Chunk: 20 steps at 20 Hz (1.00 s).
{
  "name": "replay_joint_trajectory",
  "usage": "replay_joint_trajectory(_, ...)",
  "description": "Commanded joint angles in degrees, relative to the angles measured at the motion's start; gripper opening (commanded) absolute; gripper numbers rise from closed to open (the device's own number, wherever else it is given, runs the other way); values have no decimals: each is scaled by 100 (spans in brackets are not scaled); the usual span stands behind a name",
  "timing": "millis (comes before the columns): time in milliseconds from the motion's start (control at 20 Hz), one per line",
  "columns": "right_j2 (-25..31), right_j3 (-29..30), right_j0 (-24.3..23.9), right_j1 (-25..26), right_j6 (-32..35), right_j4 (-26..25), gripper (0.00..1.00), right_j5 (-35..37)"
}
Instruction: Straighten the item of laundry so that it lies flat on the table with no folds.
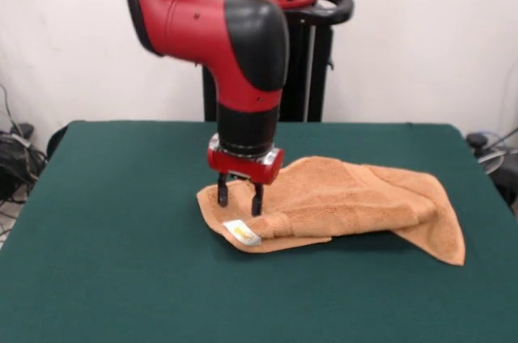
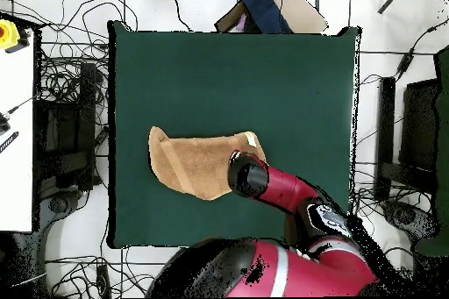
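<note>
Lying folded mid-table, one orange towel (image 1: 340, 205) (image 2: 197, 166) with one white tag (image 1: 242, 232) at its near corner. One gripper (image 1: 239, 194), two fingers spread and unclenched, tips on the cloth just behind the tag. One green table (image 1: 113, 222) (image 2: 228, 76).

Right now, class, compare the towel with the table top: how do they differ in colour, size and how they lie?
The towel is orange-tan; the table is dark green. The towel covers only a small patch, while the table spreads far beyond it on every side. The towel lies rumpled with folded layers; the table top is flat and smooth. Both look like soft cloth surfaces.
</note>
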Motion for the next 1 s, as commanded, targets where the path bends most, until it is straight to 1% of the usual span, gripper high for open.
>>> replay_joint_trajectory(50,681,19,-157,746,600,-136,100,95)
replay_joint_trajectory(250,632,169,-38,706,674,-67,100,346)
replay_joint_trajectory(350,706,160,-81,738,655,-46,100,396)
replay_joint_trajectory(500,739,101,-73,841,744,-68,100,42)
replay_joint_trajectory(600,795,160,-153,820,790,-129,100,-206)
replay_joint_trajectory(650,823,189,-194,810,813,-159,0,-330)
replay_joint_trajectory(700,749,211,-175,744,832,-150,0,-313)
replay_joint_trajectory(750,533,199,-20,654,857,-119,0,-209)
replay_joint_trajectory(800,289,280,123,368,806,-142,0,56)
replay_joint_trajectory(850,170,474,124,53,801,-194,0,126)
replay_joint_trajectory(1000,-97,1141,-42,-965,623,-399,0,519)
